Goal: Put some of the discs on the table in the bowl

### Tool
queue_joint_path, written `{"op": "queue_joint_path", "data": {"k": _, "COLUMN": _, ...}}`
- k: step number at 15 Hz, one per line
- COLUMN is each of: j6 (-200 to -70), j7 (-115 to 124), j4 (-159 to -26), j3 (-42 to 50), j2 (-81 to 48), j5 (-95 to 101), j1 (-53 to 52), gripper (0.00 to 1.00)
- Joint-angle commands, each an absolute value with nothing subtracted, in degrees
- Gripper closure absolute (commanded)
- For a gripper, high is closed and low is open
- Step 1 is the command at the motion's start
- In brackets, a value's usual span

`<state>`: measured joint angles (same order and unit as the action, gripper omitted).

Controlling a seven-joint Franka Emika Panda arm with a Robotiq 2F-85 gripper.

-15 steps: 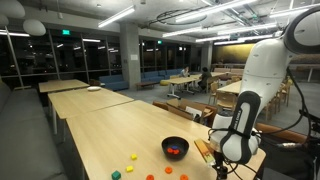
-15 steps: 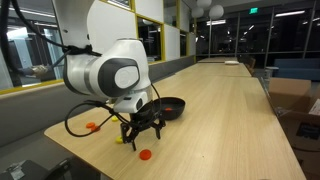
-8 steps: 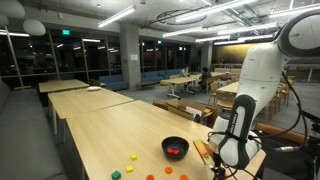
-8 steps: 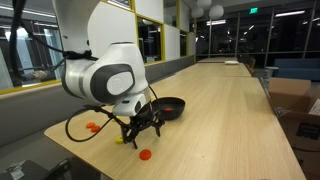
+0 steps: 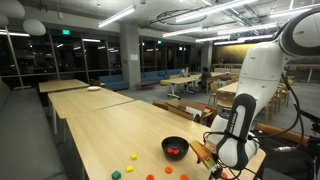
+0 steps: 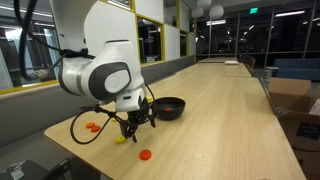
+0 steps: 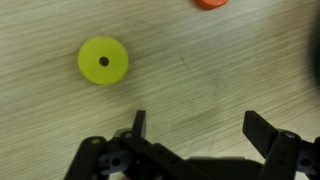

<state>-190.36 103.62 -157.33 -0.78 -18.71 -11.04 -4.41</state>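
Observation:
The black bowl [image 5: 175, 147] stands on the light-wood table [image 5: 110, 125] with red discs in it; it also shows in an exterior view [image 6: 170, 107]. Loose discs lie in front of it: yellow [image 5: 131, 157], green [image 5: 128, 169], orange [image 5: 150, 177]. My gripper [image 6: 128, 126] hangs low over the table near its end, open and empty. A yellow disc [image 6: 120, 140] and an orange disc [image 6: 145, 154] lie beside it. In the wrist view my gripper [image 7: 200, 130] holds only bare wood between its fingers; the yellow disc [image 7: 103, 61] lies ahead to the left, an orange disc [image 7: 210, 3] at the top edge.
More orange discs [image 6: 92, 126] lie by the table's side edge, next to a black cable [image 6: 80, 128]. The table's end edge [image 6: 110, 165] is close below the gripper. Other long wooden tables [image 5: 75, 88] stand behind.
The arm has shifted a little toward the side of the yellow disc, with the gripper staying low over the table. The discs and the bowl have not moved.

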Motion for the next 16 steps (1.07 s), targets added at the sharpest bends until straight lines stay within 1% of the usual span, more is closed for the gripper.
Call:
{"op": "queue_joint_path", "data": {"k": 1, "j6": -186.29, "j7": 97.01, "j4": -157.21, "j3": -7.81, "j2": -16.05, "j5": -9.13, "j1": 3.75, "gripper": 0.00}}
{"op": "queue_joint_path", "data": {"k": 5, "j6": -180.92, "j7": 86.75, "j4": -157.75, "j3": -17.88, "j2": -13.99, "j5": -7.68, "j1": 13.67, "gripper": 0.00}}
{"op": "queue_joint_path", "data": {"k": 8, "j6": -174.42, "j7": 76.31, "j4": -157.50, "j3": -21.05, "j2": -11.95, "j5": -11.08, "j1": 15.93, "gripper": 0.00}}
{"op": "queue_joint_path", "data": {"k": 9, "j6": -171.98, "j7": 72.74, "j4": -157.54, "j3": -20.53, "j2": -10.99, "j5": -12.32, "j1": 15.12, "gripper": 0.00}}
{"op": "queue_joint_path", "data": {"k": 12, "j6": -167.86, "j7": 66.24, "j4": -157.47, "j3": -14.67, "j2": -8.63, "j5": -14.20, "j1": 8.77, "gripper": 0.00}}
{"op": "queue_joint_path", "data": {"k": 16, "j6": -167.69, "j7": 63.08, "j4": -157.47, "j3": -9.51, "j2": -7.44, "j5": -13.88, "j1": 2.58, "gripper": 0.00}}
